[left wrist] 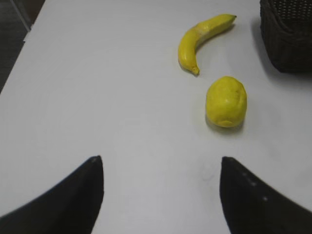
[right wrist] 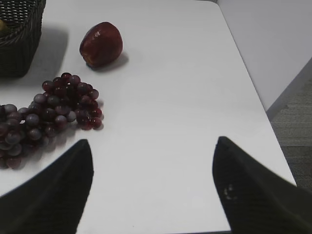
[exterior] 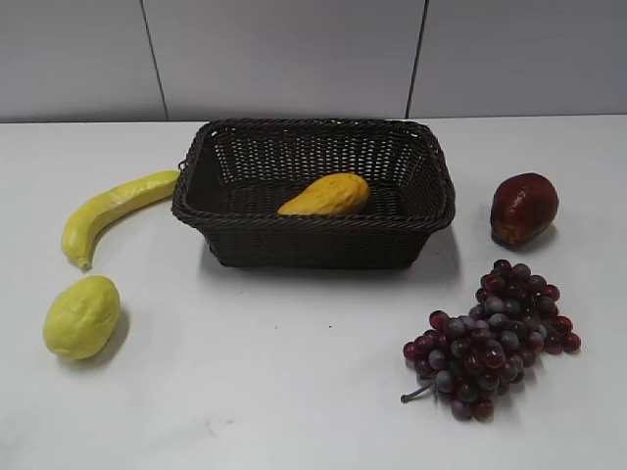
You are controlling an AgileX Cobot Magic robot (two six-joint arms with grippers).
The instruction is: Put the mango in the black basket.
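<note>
The white table [exterior: 294, 392] takes up most of the view, and the big rectangular dark woven wicker basket [exterior: 313, 191] sits toward the back middle of it. The oblong orange-yellow mango [exterior: 326, 195] is lying inside that basket on its floor, tapered end pointing left. Off to the right there's a bunch of dark red-purple grapes [exterior: 493, 338] near the front, with a dark red apple-like fruit [exterior: 523, 208] behind it, just right of the basket. On the left side, a long curved yellow banana [exterior: 113, 210] lies next to the basket and a rounder pale yellow-green lemon [exterior: 81, 315] sits in front of it. The left gripper [left wrist: 161, 195] has its black fingers spread wide over bare table, holding nothing; the right gripper [right wrist: 151, 190] is the same, wide apart with nothing in it, grapes just to its left
</note>
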